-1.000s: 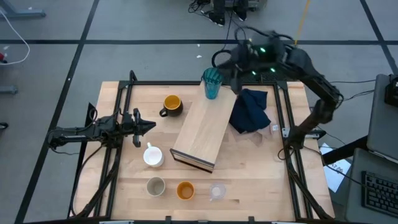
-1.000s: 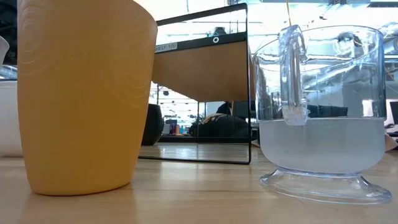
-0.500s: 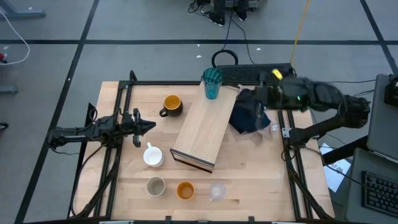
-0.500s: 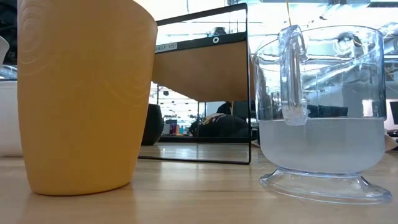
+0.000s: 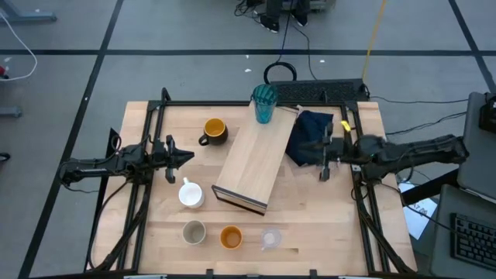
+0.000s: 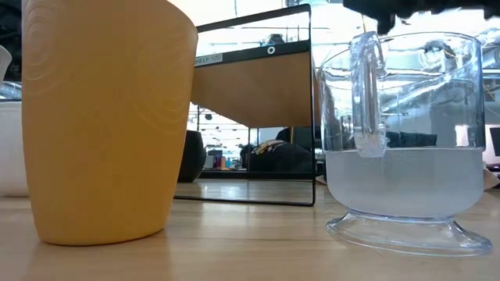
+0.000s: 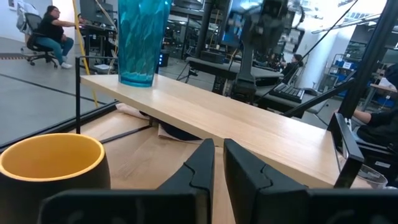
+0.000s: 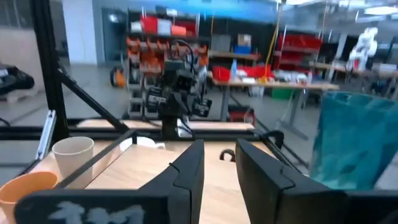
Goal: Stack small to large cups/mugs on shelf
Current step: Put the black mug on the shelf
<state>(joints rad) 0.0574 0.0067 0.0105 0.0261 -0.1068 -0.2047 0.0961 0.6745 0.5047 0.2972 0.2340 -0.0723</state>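
The light-wood shelf (image 5: 252, 159) lies aslant across the table's middle, its dark end edge (image 5: 239, 201) toward the near side. The teal ribbed tumbler (image 5: 264, 103) stands upright on the shelf's far end and also shows in the left wrist view (image 7: 142, 37). The dark mug with yellow inside (image 5: 213, 130), white mug (image 5: 191, 194), beige cup (image 5: 194, 231), orange cup (image 5: 230, 236) and clear glass (image 5: 270, 239) stand on the table. My left gripper (image 5: 182, 157) is shut and empty left of the shelf. My right gripper (image 5: 324, 159) is slightly open and empty, right of the shelf.
A navy cloth (image 5: 310, 138) lies crumpled between the shelf's far end and my right gripper. A black frame (image 5: 159, 108) runs round the table's edges. In the low view the orange cup (image 6: 101, 117) and clear glass (image 6: 406, 133) stand close in front. A person (image 7: 53, 31) sits far beyond the table.
My right gripper has drawn away from the teal tumbler at the far edge, going toward the table's right and near side and down, to beside the navy cloth. The tumbler stays upright on the shelf's far end.
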